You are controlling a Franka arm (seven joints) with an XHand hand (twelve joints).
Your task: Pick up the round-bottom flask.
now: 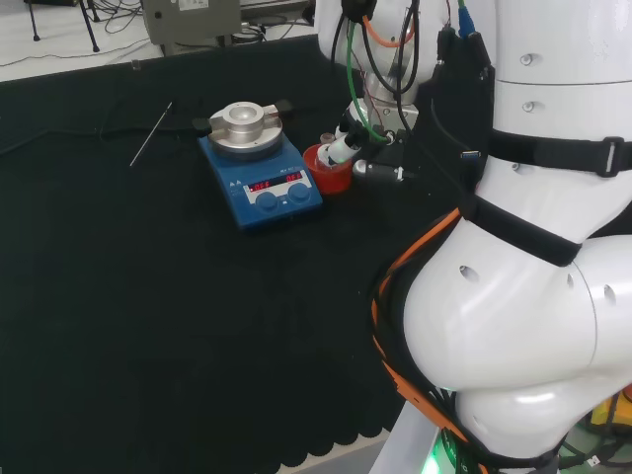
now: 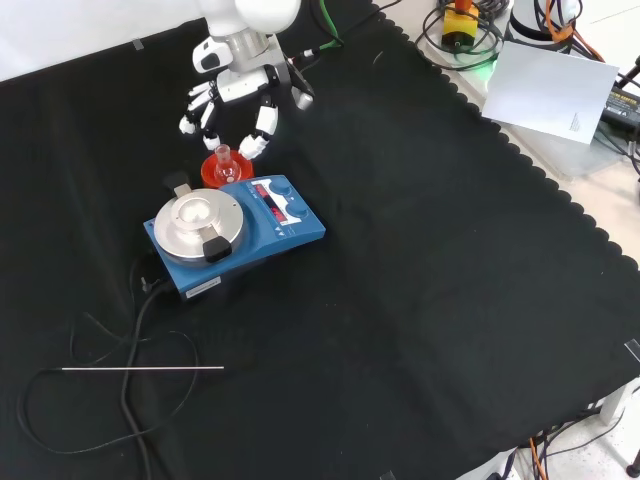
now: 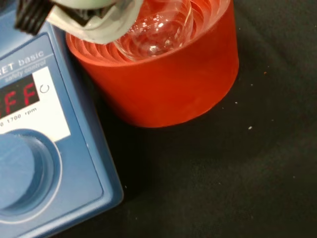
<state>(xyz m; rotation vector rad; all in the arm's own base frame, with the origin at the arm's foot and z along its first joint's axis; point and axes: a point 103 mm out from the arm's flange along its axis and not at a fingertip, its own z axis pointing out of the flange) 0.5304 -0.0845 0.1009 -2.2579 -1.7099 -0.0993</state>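
Observation:
A clear round-bottom flask (image 2: 224,158) sits upright in a red ribbed ring stand (image 2: 214,175), just behind the blue stirrer plate in the front view. The hand (image 2: 237,88) hangs over it, open, with its fingers (image 2: 193,116) spread downward on either side of the flask neck and apart from the glass. In the head view the hand (image 1: 348,146) is right of the red stand (image 1: 330,170), close above it. The wrist view has the flask's bulb (image 3: 159,29) resting in the stand (image 3: 168,84), with a blurred part of the hand (image 3: 94,21) over it.
A blue magnetic stirrer (image 2: 236,228) with a round metal plate stands against the red stand; its cable (image 2: 130,340) loops over the cloth. A thin metal rod (image 2: 140,368) lies nearer the front. White paper (image 2: 552,92) lies off the cloth's far right.

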